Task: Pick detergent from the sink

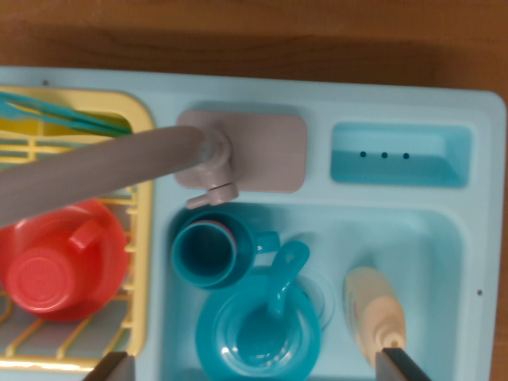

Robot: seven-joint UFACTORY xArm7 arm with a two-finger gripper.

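Below the wrist camera: a pale blue toy sink unit (476,143) on a brown wooden surface (254,32).
Detergent bottle (373,313): cream-coloured, lying in the basin at the wrist view's right, its cap end toward the lower edge, just beside the right fingertip.
Gripper (255,367): only two dark fingertips show at the bottom edge, set wide apart and holding nothing.
Teal cup (210,252): in the basin, upright, mouth toward the camera.
Teal plate (258,333): below the cup, a teal ladle (282,278) resting on it.
Grey tap (111,163): spout reaching across toward the wrist view's left.
Yellow rack (141,238): beside the basin, holding a red cup (63,262).
Recessed tray (397,155): upper right, three small holes.
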